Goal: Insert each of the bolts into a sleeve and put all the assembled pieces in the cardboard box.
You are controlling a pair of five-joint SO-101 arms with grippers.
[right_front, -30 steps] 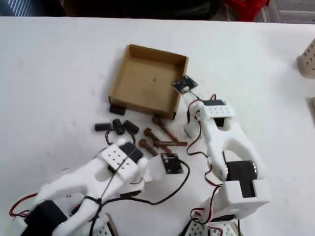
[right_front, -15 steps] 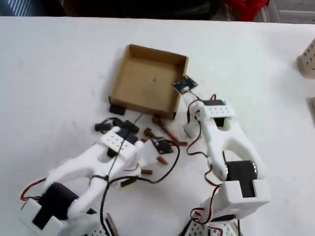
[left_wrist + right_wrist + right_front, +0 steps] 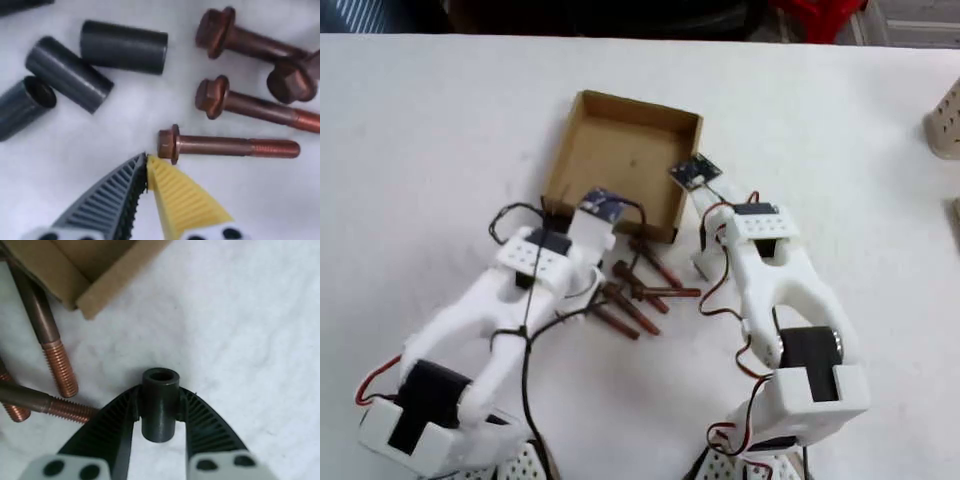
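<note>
Several copper bolts (image 3: pixel 642 287) lie in a loose heap in front of the cardboard box (image 3: pixel 640 108). My left gripper (image 3: pixel 146 159) is shut with nothing in it, its tips just beside the head of one bolt (image 3: pixel 227 146). Three black sleeves (image 3: pixel 67 74) lie on their sides close by, and three more bolts (image 3: pixel 250 102) lie beyond. My left arm (image 3: pixel 545 262) covers the sleeves in the high view. My right gripper (image 3: pixel 160 395) is shut on an upright black sleeve (image 3: pixel 160 407), close to the box's corner (image 3: pixel 87 302) and the threaded bolt ends (image 3: pixel 60 372).
A beige perforated block (image 3: pixel 945 120) stands at the table's far right edge. Black and red cables (image 3: pixel 570 315) trail from both arms over the table near the bolts. White tabletop lies open to the left of the box and beyond it.
My left arm has swung away from the table's near edge toward the box, and its wrist now sits over the sleeves by the box's front wall. The bolts have shifted slightly. The right arm has kept still.
</note>
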